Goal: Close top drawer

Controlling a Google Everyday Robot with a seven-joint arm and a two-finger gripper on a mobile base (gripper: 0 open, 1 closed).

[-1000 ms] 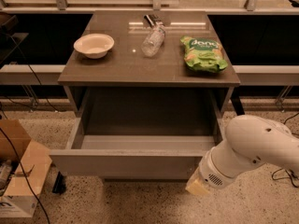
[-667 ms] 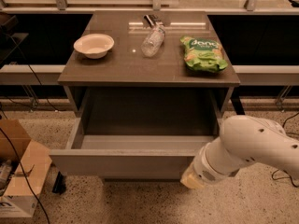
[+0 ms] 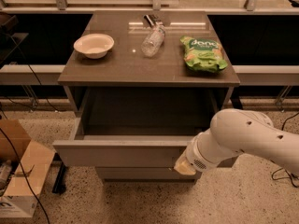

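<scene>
Most of gripper [image 3: 185, 165] visible, at top drawer [image 3: 117, 152] front

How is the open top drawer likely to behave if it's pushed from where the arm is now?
The claw sits at the front of the top drawer, right of centre, so a push there may skew it slightly. Its visible floor is bare, so it probably slides lightly. The flat front looks stiff.

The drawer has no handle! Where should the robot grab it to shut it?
The top drawer has a flat, handle-less front, so there is nothing to grip. It is probably best to press that front from the near side, pushing toward the cabinet. The gripper sits at the front's right end.
</scene>
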